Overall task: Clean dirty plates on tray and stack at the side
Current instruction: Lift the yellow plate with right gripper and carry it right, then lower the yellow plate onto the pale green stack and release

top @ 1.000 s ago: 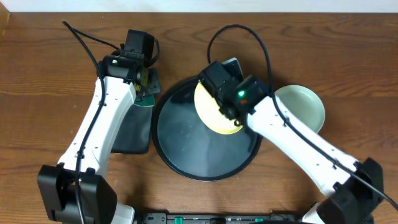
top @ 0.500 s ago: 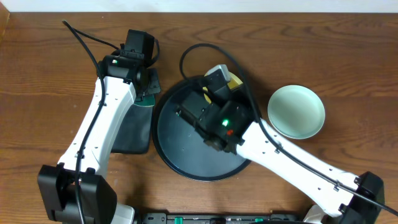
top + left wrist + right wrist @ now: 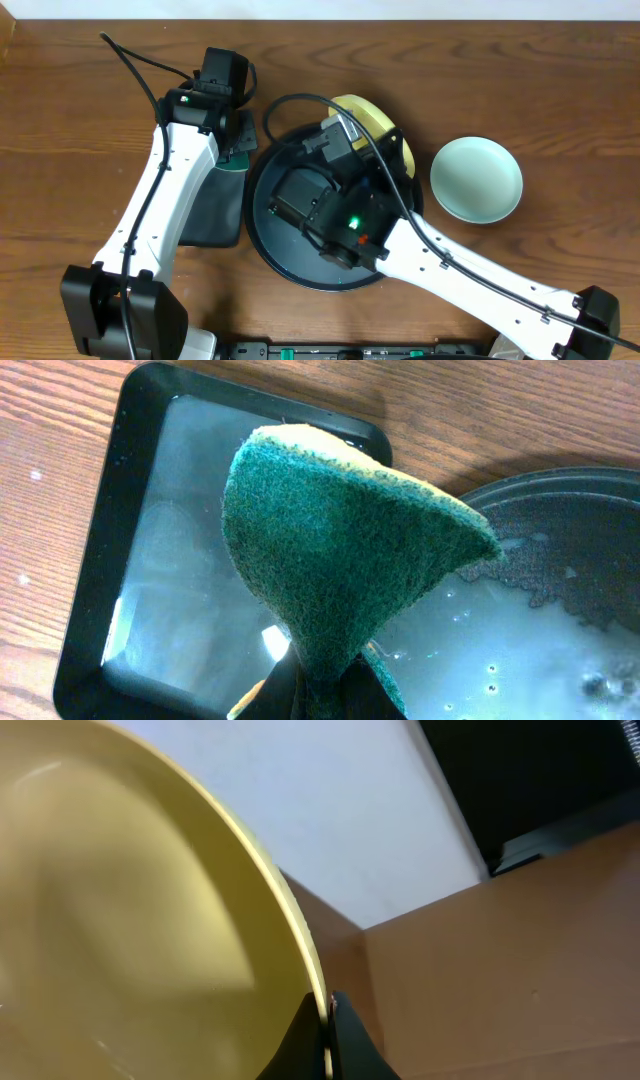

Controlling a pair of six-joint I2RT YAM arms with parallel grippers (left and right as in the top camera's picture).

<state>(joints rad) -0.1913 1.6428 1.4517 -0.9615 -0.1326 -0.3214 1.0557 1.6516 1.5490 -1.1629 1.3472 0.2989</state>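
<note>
My right gripper (image 3: 328,1012) is shut on the rim of the pale yellow plate (image 3: 130,910), which it holds tilted up on edge. In the overhead view the yellow plate (image 3: 382,117) shows above the far rim of the large round black tray (image 3: 264,230), with the right arm lying across the tray. One mint-blue plate (image 3: 477,180) sits on the table to the right of the tray. No other mint-blue plate shows. My left gripper (image 3: 325,685) is shut on a green and yellow sponge (image 3: 330,530), over the gap between the two trays (image 3: 238,140).
A smaller rectangular black tray (image 3: 108,520) holding water lies left of the round tray, under my left arm (image 3: 205,215). The round tray's floor (image 3: 560,590) is wet with foam. Bare wooden table (image 3: 90,110) surrounds them.
My right arm has turned and risen over the round tray. It has lifted the yellow plate higher and tipped it up toward the far rim. My left arm has not moved.
</note>
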